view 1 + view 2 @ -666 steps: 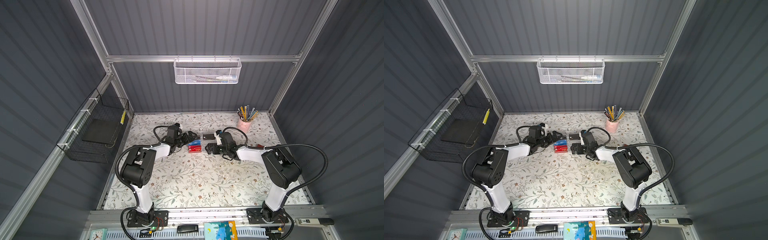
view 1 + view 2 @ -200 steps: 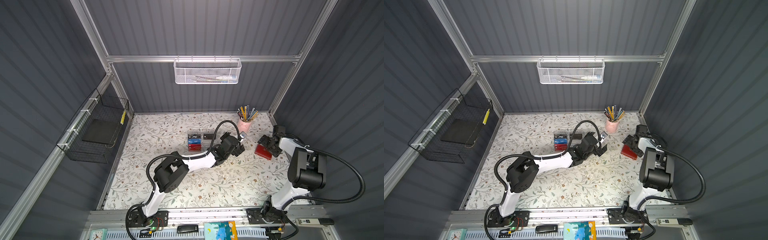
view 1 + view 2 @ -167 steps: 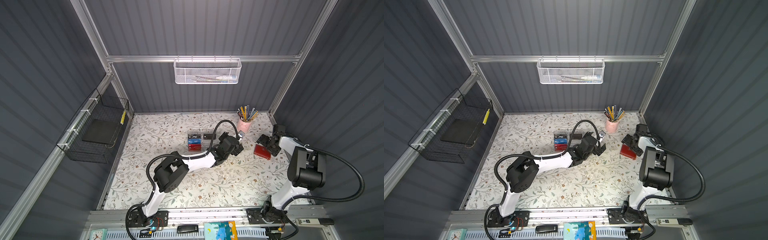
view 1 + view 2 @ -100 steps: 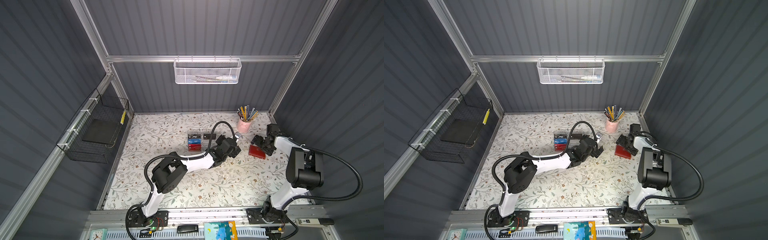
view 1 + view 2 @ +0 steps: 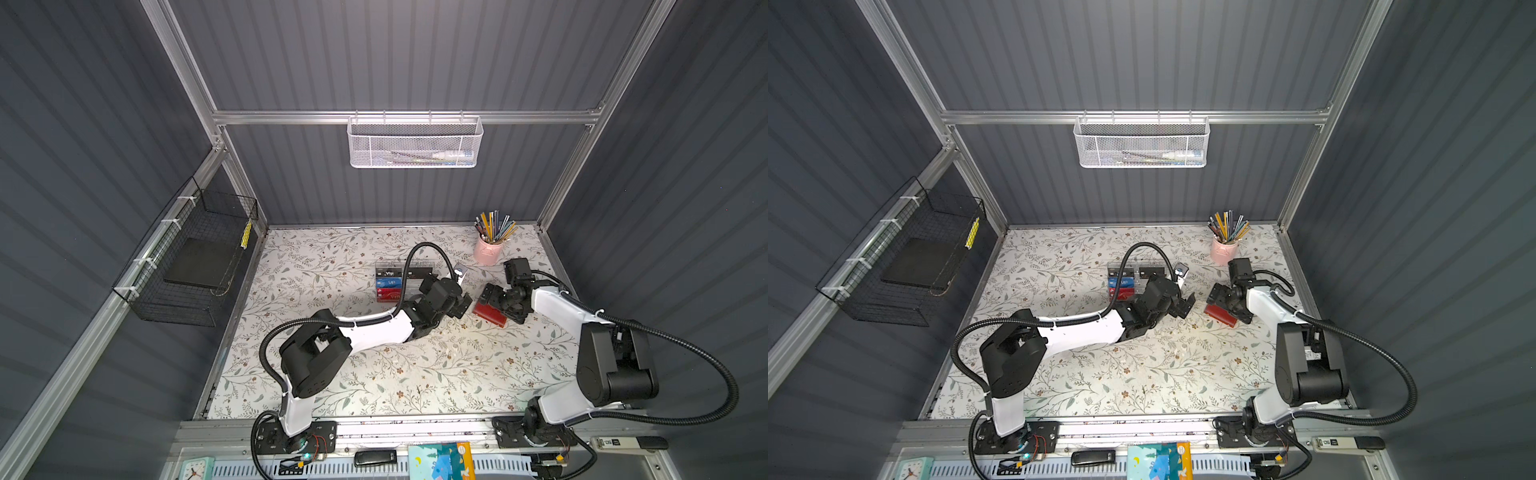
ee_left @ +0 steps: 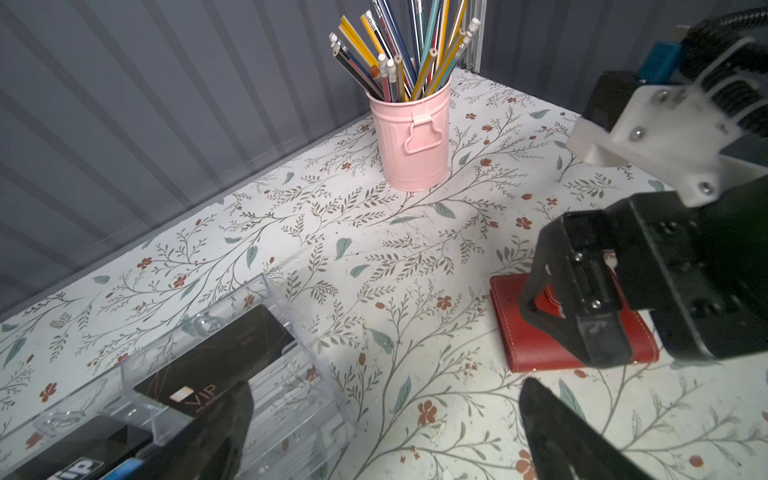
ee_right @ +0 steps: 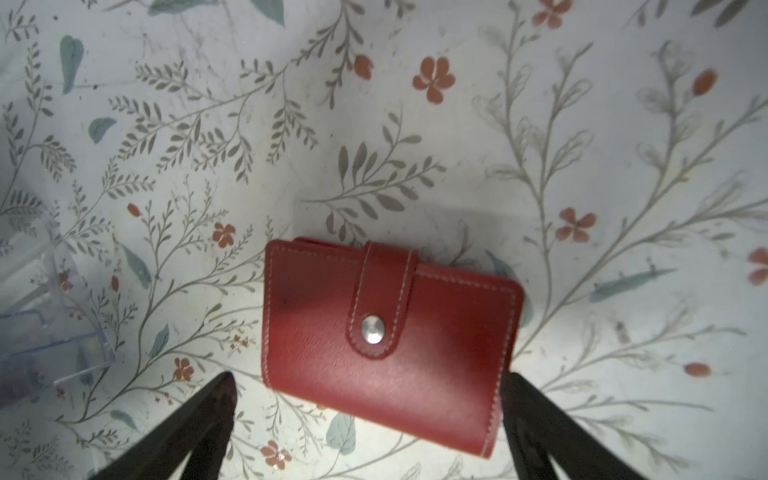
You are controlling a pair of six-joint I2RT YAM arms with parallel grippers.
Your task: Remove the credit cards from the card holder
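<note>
While snapped shut, wallet (image 7: 386,336): lay flat on table (image 5: 415,374), right of rack (image 6: 316,386).
Right gripper (image 7: 368,378): wide open, empty, fingers (image 7: 199,415) either side of wallet.
Left gripper (image 5: 461,300): wide open, empty, near wallet, over table.

The card holder (image 7: 324,365) looks like grained red leather with a shiny metal snap (image 7: 372,329); the rack (image 6: 303,374) is clear glossy plastic.

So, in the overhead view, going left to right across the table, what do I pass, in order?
Clear card rack → left gripper → red wallet.
</note>
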